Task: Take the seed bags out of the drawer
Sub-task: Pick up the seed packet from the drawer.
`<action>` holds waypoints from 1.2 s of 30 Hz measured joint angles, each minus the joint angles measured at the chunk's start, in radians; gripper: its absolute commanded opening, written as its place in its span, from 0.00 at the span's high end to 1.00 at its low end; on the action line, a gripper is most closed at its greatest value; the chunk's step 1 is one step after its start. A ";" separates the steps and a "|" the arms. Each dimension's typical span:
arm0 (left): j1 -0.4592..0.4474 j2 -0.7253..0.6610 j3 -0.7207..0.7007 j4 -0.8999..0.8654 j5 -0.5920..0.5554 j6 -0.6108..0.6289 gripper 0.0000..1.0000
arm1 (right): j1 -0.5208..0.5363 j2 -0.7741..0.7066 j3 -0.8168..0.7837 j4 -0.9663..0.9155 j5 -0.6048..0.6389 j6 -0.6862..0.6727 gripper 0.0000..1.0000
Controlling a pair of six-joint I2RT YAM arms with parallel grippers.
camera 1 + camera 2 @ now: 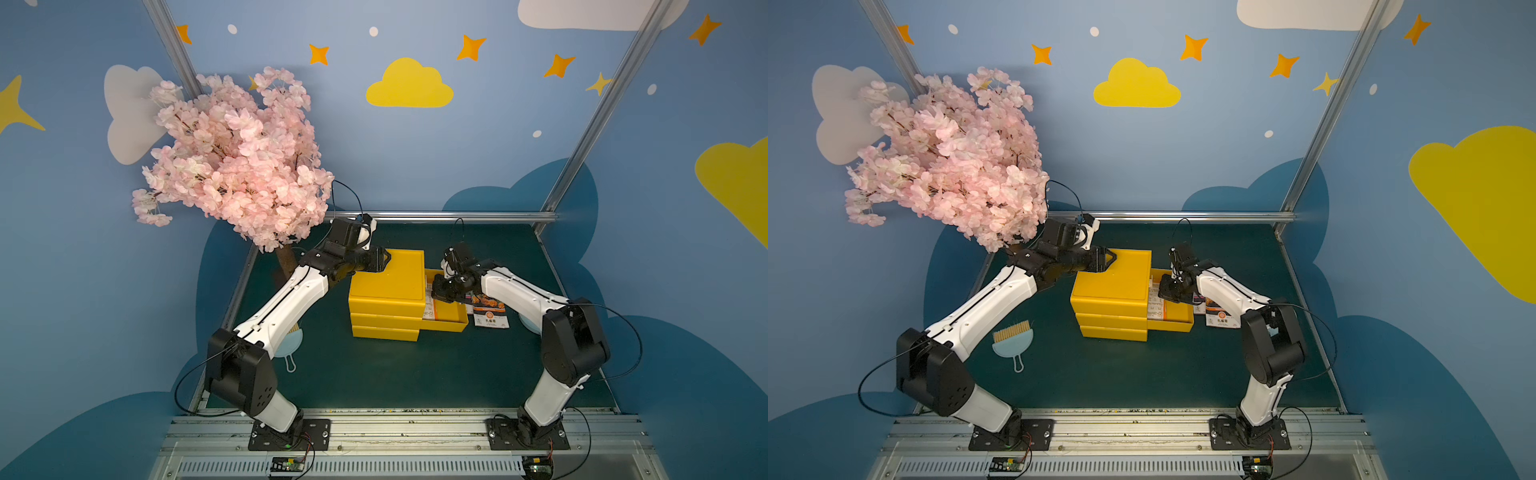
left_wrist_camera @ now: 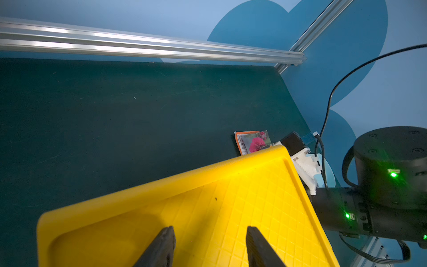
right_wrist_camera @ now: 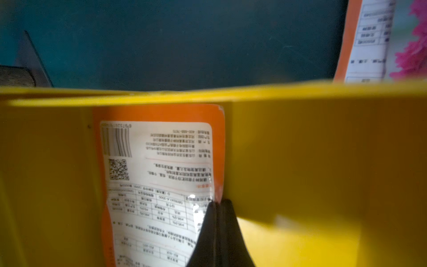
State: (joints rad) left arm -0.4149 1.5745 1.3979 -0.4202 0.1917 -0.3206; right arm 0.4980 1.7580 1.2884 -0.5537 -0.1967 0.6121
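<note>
Blue walls painted with clouds and orange stars close in a dark green counter (image 1: 415,374), and a yellow cabinet (image 1: 386,278) of three stacked drawers stands near its middle. The middle drawer (image 1: 446,325) is pulled out from the cabinet on the side facing the right arm, and the drawers above and below it are pushed in. The left claw (image 2: 210,228) is over the cabinet's ridged top with its two dark fingers spread apart and nothing between them. Whether they touch the top I cannot tell. The right claw (image 3: 217,202) reaches down into the open drawer, its fingers pressed together on the edge of a white-labelled seed bag (image 3: 157,161). This bag lies flat on the drawer floor with its orange-bordered printed back facing up, close to the cabinet end of the drawer. Two more packets are already out on the counter. The orange-flowered seed bag (image 1: 490,313) lies just beyond the drawer's outer end, away from the cabinet. The magenta-flowered seed bag (image 2: 253,142) lies near it, past the cabinet's far corner toward the back wall, and the right arm mostly hides it in both top views. On the cabinet's opposite side a pink blossom tree (image 1: 237,166) stands at the counter's back corner, well apart from the cabinet. A pale blue hand brush (image 1: 1013,340) lies on the counter on that side too.
</note>
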 measured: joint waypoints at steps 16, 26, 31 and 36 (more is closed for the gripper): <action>0.000 0.000 0.000 -0.001 0.000 0.000 0.44 | -0.031 -0.105 0.006 -0.061 -0.018 -0.018 1.00; 0.000 0.000 0.001 -0.002 0.000 0.000 0.45 | -0.068 -0.146 0.065 -0.171 0.012 -0.089 1.00; 0.000 0.002 0.007 -0.010 0.000 0.000 0.45 | -0.084 -0.186 0.071 -0.208 0.031 -0.119 1.00; 0.000 0.006 0.013 -0.017 0.000 0.000 0.45 | -0.100 -0.263 0.071 -0.225 0.060 -0.126 1.00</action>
State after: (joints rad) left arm -0.4149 1.5803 1.4113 -0.4374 0.1913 -0.3210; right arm 0.3985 1.4948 1.3594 -0.7784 -0.1371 0.4862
